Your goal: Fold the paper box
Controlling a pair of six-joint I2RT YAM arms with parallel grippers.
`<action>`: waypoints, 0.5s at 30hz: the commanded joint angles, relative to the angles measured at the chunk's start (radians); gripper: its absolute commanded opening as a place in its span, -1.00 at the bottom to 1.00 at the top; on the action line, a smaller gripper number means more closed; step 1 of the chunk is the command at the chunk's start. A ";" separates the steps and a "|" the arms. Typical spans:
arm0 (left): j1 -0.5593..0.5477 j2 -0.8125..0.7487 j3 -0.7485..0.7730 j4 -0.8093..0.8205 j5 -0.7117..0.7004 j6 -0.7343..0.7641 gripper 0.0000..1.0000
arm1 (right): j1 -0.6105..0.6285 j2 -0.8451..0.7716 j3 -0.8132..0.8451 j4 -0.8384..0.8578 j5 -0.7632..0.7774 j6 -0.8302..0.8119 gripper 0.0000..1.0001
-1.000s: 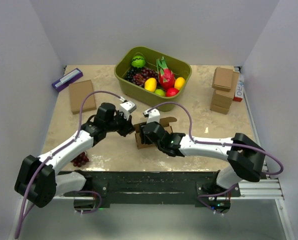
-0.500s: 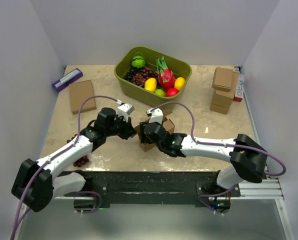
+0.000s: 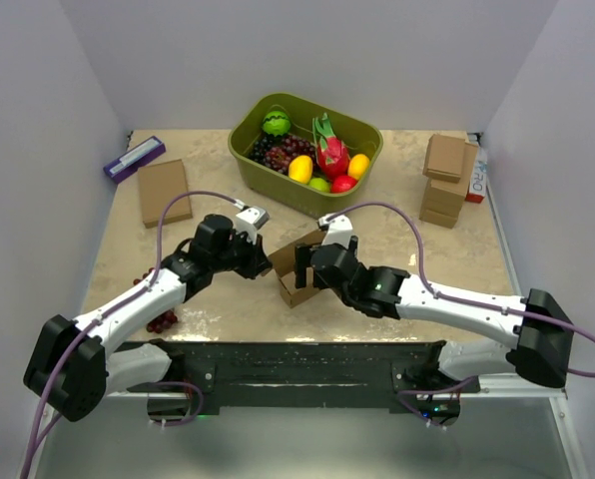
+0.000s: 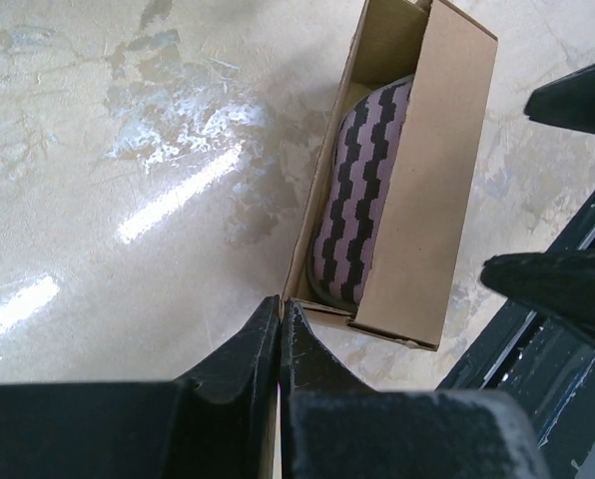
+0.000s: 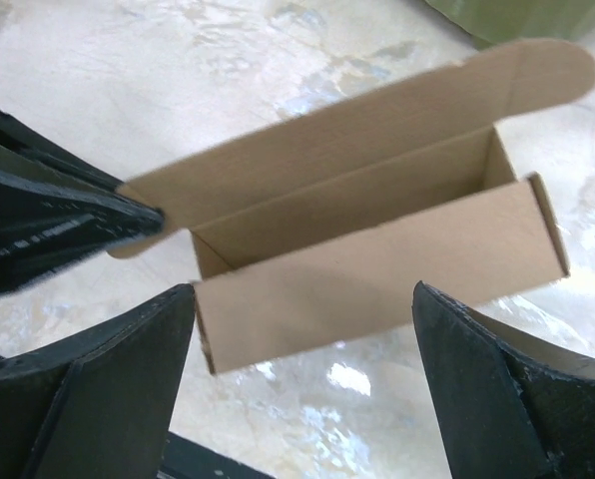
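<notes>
The paper box is a small brown cardboard carton on the table between my arms. Its lid is open and leans back. The right wrist view shows part of its inside and its front wall. My left gripper is shut, its tips pinching the left end tab of the lid at the box's corner. My right gripper is open and straddles the front wall without touching it. Its fingers show beside the box in the left wrist view.
A green bin of fruit stands behind the box. A flat brown box and a purple box lie at the back left. Stacked small brown boxes stand at the back right. Grapes lie by my left arm.
My right gripper has let go of the box, opened and drawn back to the right. The box's lid now stands open. My left gripper has stayed at the box's left end.
</notes>
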 commanded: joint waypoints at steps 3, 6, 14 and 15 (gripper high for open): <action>-0.005 0.010 0.056 -0.016 0.005 0.033 -1.00 | -0.004 -0.066 -0.068 -0.100 -0.001 0.123 0.86; -0.004 0.020 0.066 -0.022 0.020 0.051 -1.00 | -0.004 -0.072 -0.106 -0.050 -0.037 0.156 0.80; -0.005 0.027 0.073 -0.034 0.129 0.134 -1.00 | -0.003 -0.044 -0.165 0.139 -0.043 0.176 0.63; -0.005 0.032 0.073 -0.037 0.144 0.153 -1.00 | -0.004 -0.038 -0.171 0.162 -0.038 0.177 0.59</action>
